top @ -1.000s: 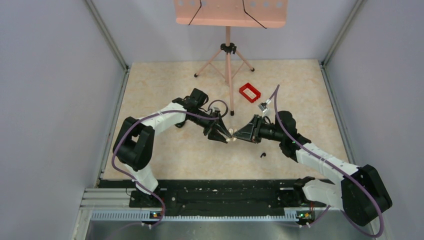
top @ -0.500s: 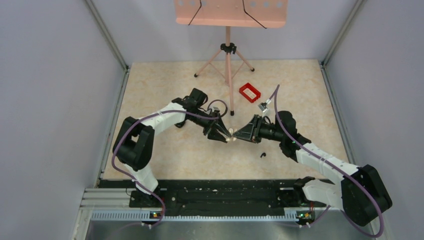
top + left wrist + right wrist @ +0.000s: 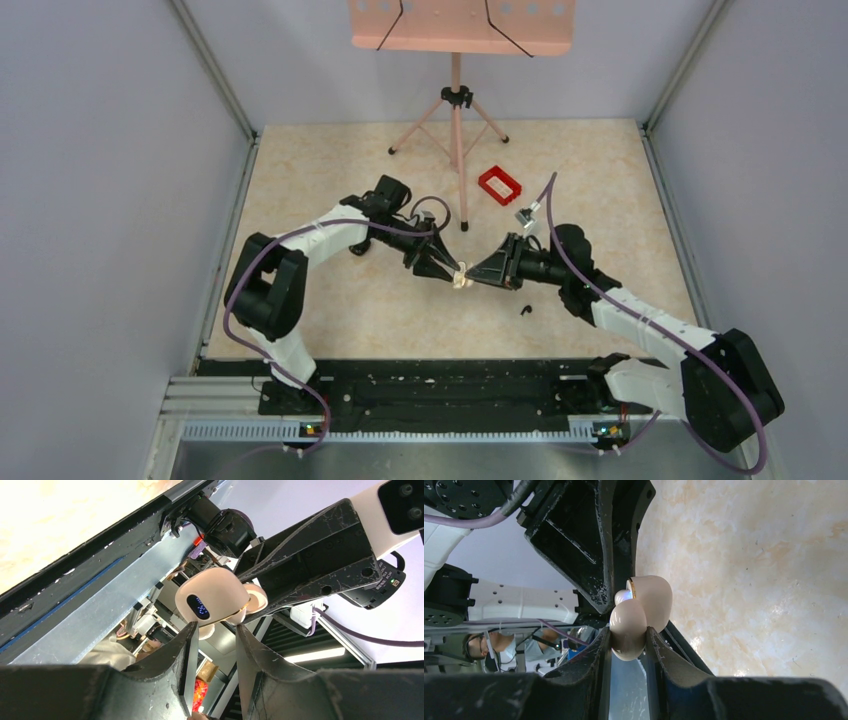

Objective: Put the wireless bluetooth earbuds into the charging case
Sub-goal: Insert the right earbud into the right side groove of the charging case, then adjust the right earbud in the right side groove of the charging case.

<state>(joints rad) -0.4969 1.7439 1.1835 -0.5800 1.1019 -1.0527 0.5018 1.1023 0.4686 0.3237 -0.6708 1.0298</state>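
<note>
Charging case [image 3: 212, 597] pinched between left gripper [image 3: 215, 628] and right gripper [image 3: 628, 630], jaws part-closed; left wrist had tilted, likely prying lid.

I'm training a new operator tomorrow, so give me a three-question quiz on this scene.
1. True or false: the cream rounded charging case is held clear of the beige marbled tabletop.
2. The case is gripped by: A) the left gripper only; B) the right gripper only; C) both.
3. Fill in: the tiny black hooked earbud lies on the tabletop nearest the ____ arm.
Key: 1 true; 2 C; 3 right.
</note>
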